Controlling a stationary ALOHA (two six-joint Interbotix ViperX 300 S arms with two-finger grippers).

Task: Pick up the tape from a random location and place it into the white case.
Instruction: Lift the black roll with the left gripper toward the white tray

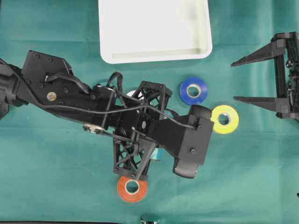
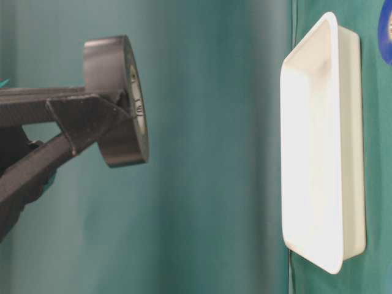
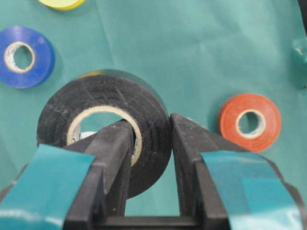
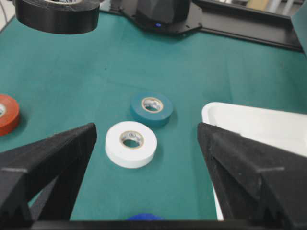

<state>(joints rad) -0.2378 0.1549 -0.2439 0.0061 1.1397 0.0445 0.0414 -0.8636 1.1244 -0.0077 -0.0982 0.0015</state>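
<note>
Black tape roll (image 3: 103, 132) sits clamped in the left gripper (image 3: 151, 143), one finger through its core and one outside, held clear above the green cloth (image 3: 201, 57). The carry step is in hand. Next, the arm must travel over the white case (image 1: 154, 55) and release. The right gripper (image 1: 256, 79) waits with jaws wide apart, holding nothing.

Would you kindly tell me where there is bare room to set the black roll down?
The white case is bare inside. Bare cloth lies left of the orange roll. It is crowded around the blue roll and yellow roll.
</note>
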